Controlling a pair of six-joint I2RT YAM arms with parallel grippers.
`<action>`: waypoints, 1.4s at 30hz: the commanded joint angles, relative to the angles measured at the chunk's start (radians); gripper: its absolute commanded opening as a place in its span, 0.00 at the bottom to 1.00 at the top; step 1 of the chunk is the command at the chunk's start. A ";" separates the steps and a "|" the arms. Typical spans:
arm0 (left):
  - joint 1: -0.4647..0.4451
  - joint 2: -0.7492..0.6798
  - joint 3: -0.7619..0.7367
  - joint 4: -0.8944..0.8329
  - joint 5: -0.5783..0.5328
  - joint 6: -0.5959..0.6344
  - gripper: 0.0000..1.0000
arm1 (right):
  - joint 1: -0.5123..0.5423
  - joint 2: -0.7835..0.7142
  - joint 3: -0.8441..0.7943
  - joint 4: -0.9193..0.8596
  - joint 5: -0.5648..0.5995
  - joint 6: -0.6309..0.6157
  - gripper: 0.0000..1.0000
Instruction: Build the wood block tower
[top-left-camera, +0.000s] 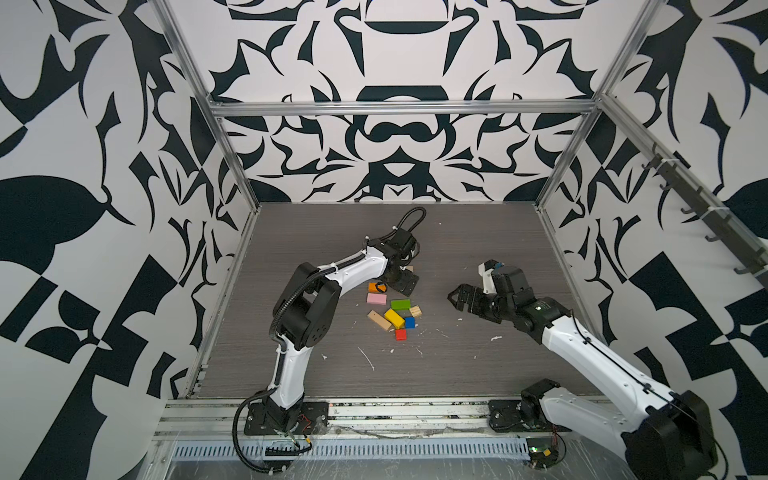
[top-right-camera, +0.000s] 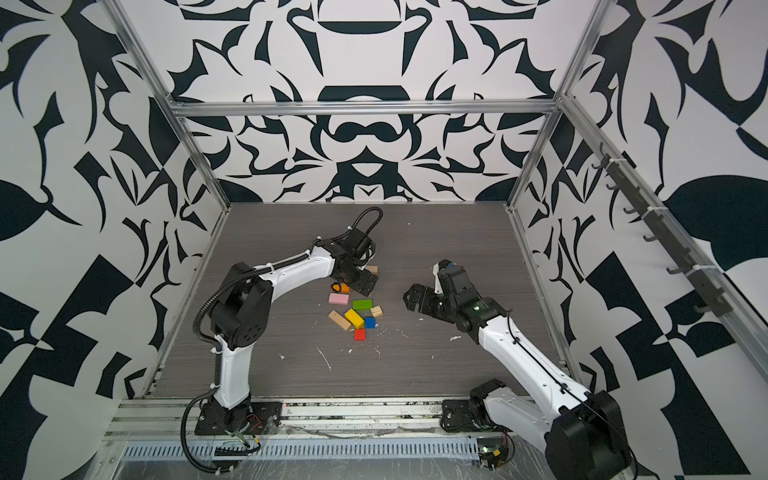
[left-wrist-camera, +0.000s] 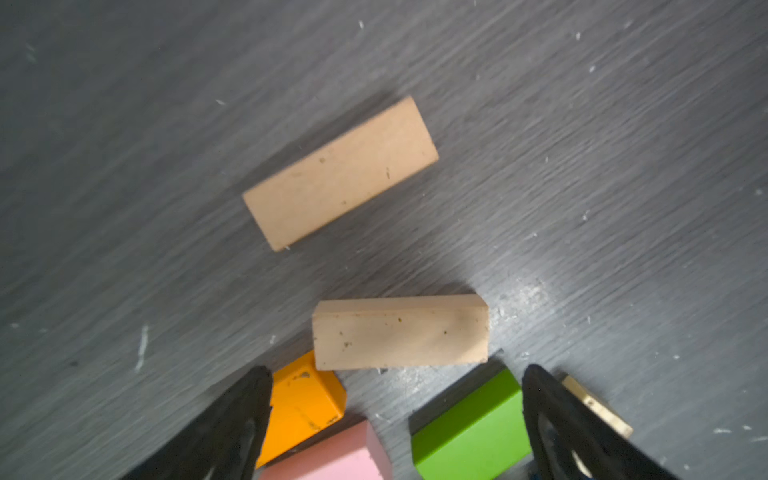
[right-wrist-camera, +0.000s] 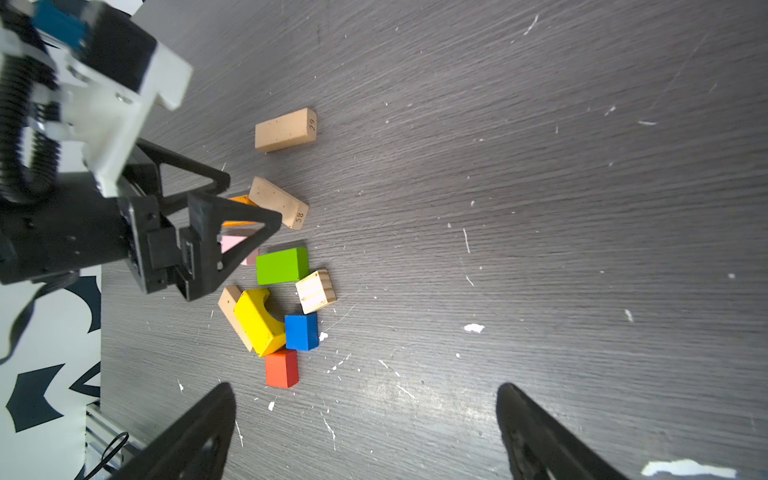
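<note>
Left wrist view: left gripper (left-wrist-camera: 397, 372) spread wide, aimed at nearer tan bar (left-wrist-camera: 399, 332), lower centre, probably lining up base piece; right gripper (right-wrist-camera: 365, 386) spread, empty, held aside.

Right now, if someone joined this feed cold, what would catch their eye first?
The bold black-and-white patterned walls around the grey table hit first. Mid-table lies a loose scatter of bright wood blocks, with no tower standing. The left gripper hangs open over the scatter's far end, by two tan bars, and the right gripper sits open off to the right.
</note>
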 joint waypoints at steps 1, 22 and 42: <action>0.002 -0.015 -0.017 0.020 0.040 -0.014 0.94 | 0.003 -0.020 0.026 0.003 0.005 -0.019 1.00; -0.006 0.063 -0.009 0.034 0.000 -0.041 0.91 | 0.003 -0.011 0.013 0.012 -0.004 -0.019 1.00; -0.023 0.128 0.037 0.012 -0.082 -0.111 0.89 | 0.003 -0.035 -0.013 0.014 -0.008 -0.020 1.00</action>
